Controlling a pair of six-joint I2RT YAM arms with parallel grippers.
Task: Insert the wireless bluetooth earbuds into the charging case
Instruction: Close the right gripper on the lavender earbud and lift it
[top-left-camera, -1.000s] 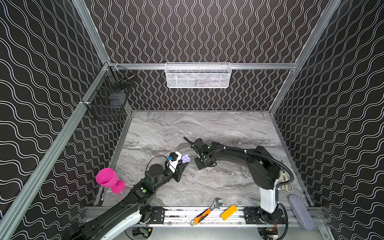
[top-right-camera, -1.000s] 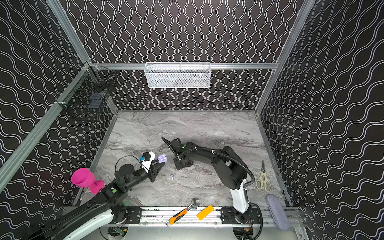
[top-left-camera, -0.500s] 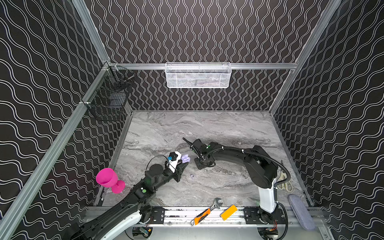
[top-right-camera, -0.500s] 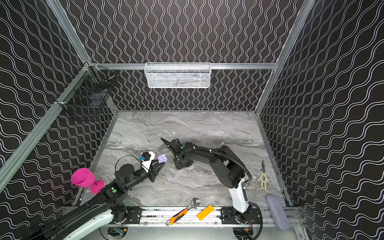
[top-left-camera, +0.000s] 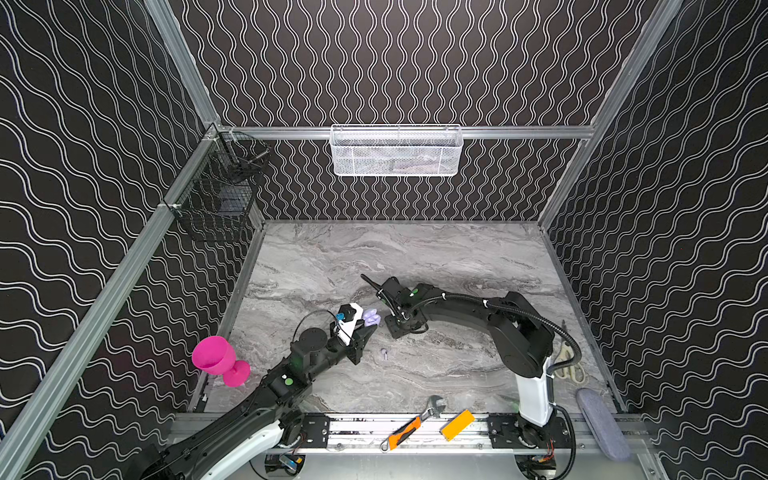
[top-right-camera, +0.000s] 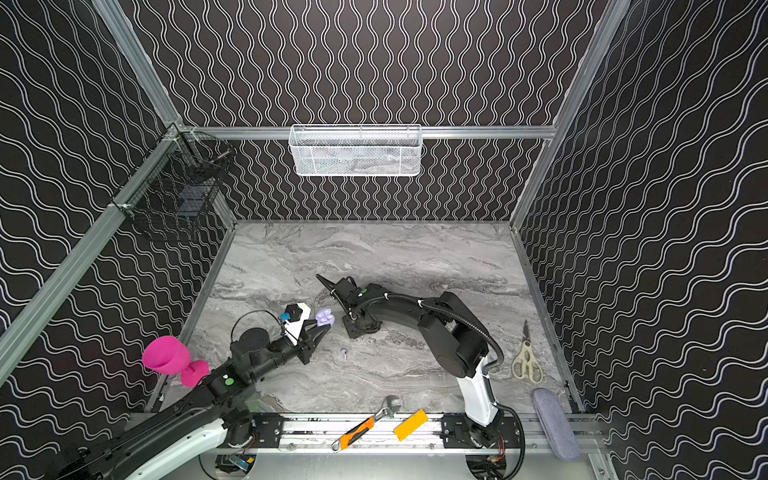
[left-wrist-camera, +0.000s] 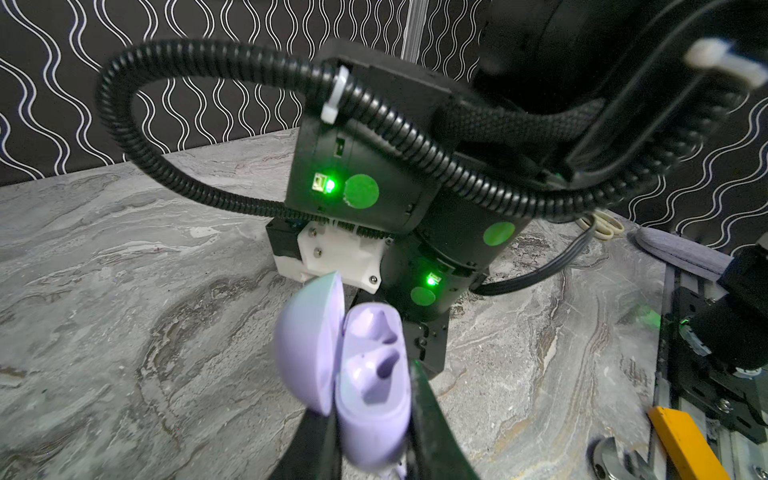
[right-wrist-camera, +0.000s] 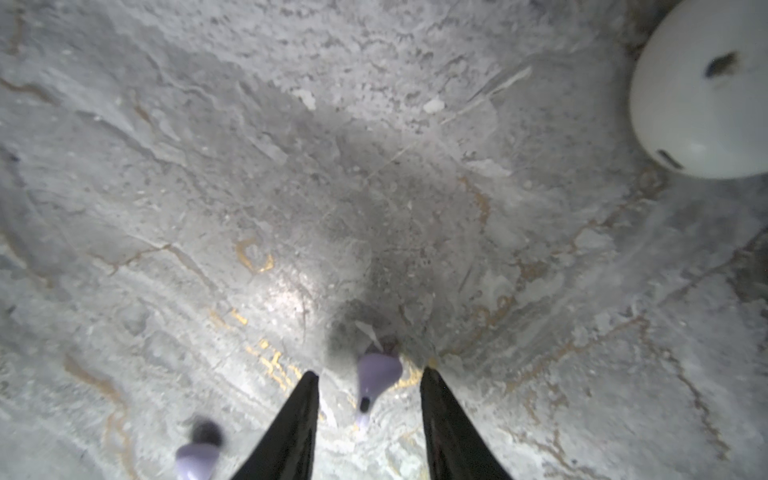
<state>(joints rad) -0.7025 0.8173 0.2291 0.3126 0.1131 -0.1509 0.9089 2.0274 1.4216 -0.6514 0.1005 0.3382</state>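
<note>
Your left gripper (left-wrist-camera: 372, 395) clenched on open pale lavender rounded plastic charging case (left-wrist-camera: 370, 374). Your right gripper (right-wrist-camera: 370, 372) jaws parted, straddling tiny lavender stemmed earbud (right-wrist-camera: 376, 376) on grey marble tabletop (right-wrist-camera: 374, 166), not touching it. Second lavender earbud (right-wrist-camera: 195, 457) lies near.

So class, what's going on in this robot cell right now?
The left gripper holds a lavender charging case with its lid open. The right gripper points down at the table, jaws open either side of a lavender earbud, not yet gripping it. A second lavender earbud lies nearby.
</note>
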